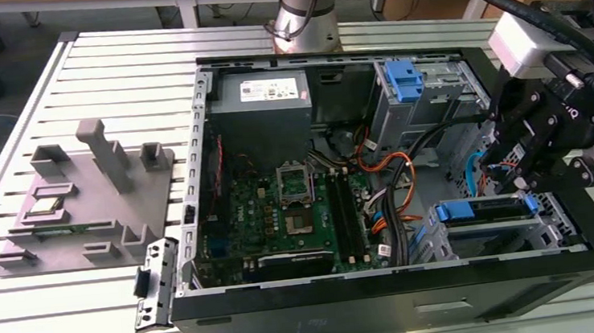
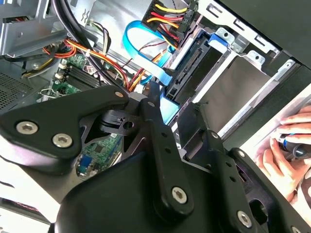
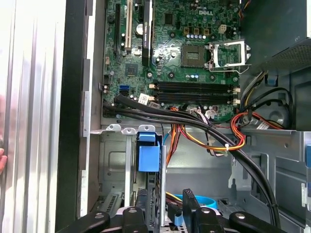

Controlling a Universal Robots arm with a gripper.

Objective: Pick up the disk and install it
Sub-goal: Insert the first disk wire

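Jaws of the black robot gripper [image 2: 175, 104] stood apart with nothing clamped between them, and the gripper hung over the metal drive cage [image 1: 497, 238] at the exterior view's right side of the open black computer case [image 1: 395, 303]. The flat silver metal disk with blue plastic rails [image 1: 484, 209] sat on edge in that cage. Its black connector edge faced out of the case, with a blue rail end at each side. In the second wrist view the disk [image 2: 192, 65] lay just beyond the fingertips [image 2: 154, 97]; whether one touched its near blue end could not be told. Orange and black cables [image 1: 394, 174] ran between the cage and the green motherboard [image 1: 237, 220]. A grey power-supply box [image 1: 259, 97] sat in the case's far corner, and an upright blue plastic latch [image 1: 402, 80] stood toward the exterior view's right of it. The case lay on a slotted aluminium surface [image 1: 105, 62]. A grey moulded fixture [image 1: 85, 201] rested on that surface at the exterior view's left, apart from the case. A person's hand [image 2: 286, 145] showed beyond the case wall in the second wrist view.
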